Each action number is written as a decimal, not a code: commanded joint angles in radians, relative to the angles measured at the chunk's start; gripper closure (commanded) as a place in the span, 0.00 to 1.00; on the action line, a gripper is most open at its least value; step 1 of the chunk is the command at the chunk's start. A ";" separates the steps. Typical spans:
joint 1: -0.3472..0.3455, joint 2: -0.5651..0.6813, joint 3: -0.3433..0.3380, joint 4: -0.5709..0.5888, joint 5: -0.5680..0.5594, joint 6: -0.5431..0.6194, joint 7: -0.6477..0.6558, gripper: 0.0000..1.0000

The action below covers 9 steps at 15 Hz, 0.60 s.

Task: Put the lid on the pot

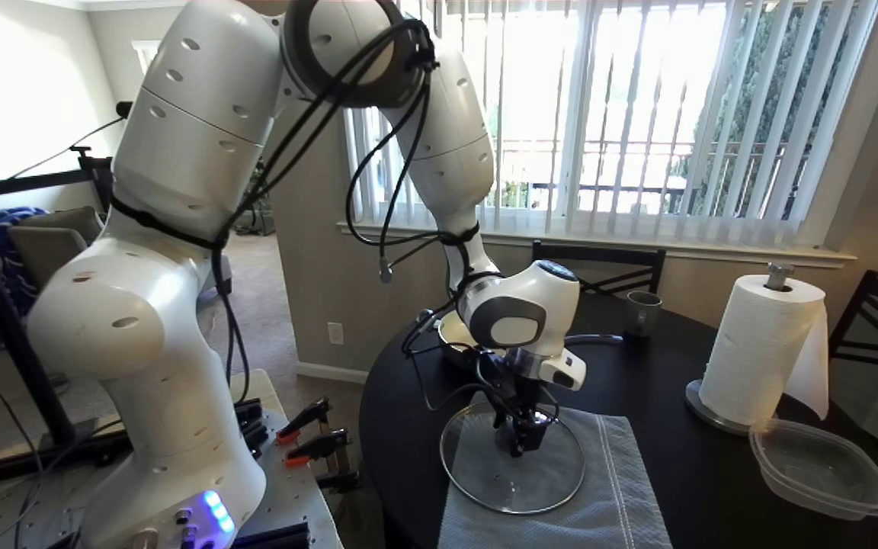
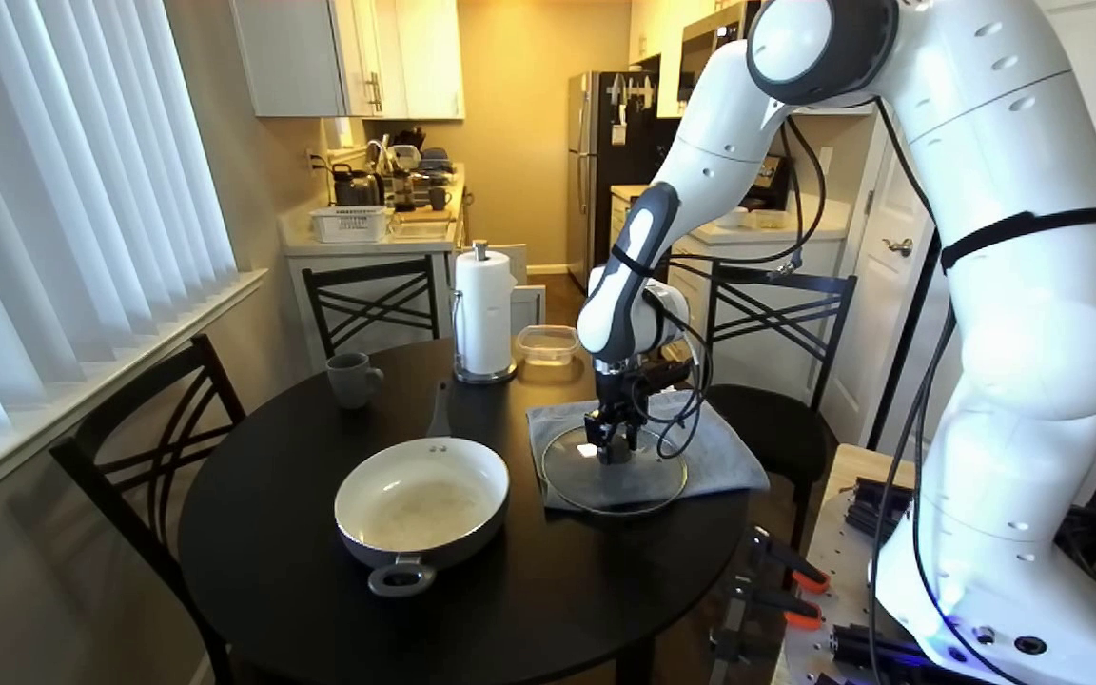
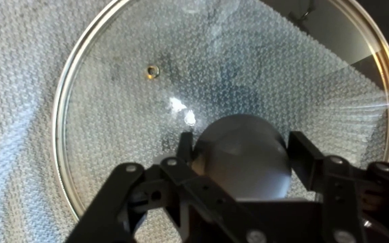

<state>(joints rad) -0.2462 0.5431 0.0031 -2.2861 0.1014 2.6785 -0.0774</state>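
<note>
One lid (image 3: 221, 98) lies level, or nearly so, over the grey cloth (image 1: 622, 488), near the bench (image 2: 548, 599) edge closest to the robot base (image 1: 172, 457); bench is round, so no corners to cite. Its dark knob (image 3: 243, 158) sits in the pincer (image 3: 240, 148): the fingers (image 3: 304, 158) are either side of it, closing but not yet pinching. Rim on the cloth or just clear of it: cannot tell. Pan (image 2: 422, 509) stands upright and uncovered, near the lid but apart, toward the edge away from the refrigerator (image 2: 582, 181). Progress, judged: grasp not yet made; lift, carry and seating on the pan all left. Further out: mug (image 2: 353, 381) toward the edge by the blinds (image 2: 82, 190); paper-towel roll (image 2: 483, 314) and clear container (image 2: 549, 344) toward the refrigerator-side edge. Brands, labels, writing: none legible on any of these.
</note>
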 commanded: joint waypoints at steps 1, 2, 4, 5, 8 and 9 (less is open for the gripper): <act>0.014 0.008 0.005 0.003 0.021 -0.006 -0.016 0.55; 0.015 0.001 0.003 0.000 0.021 -0.010 -0.016 0.58; 0.021 -0.004 0.000 -0.007 0.019 -0.004 -0.010 0.60; 0.023 -0.010 0.001 -0.011 0.018 -0.002 -0.010 0.62; 0.025 -0.015 0.001 -0.016 0.019 0.000 -0.010 0.64; 0.025 -0.017 0.001 -0.017 0.019 0.000 -0.010 0.65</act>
<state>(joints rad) -0.2427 0.5264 0.0003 -2.2891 0.1013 2.6665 -0.0774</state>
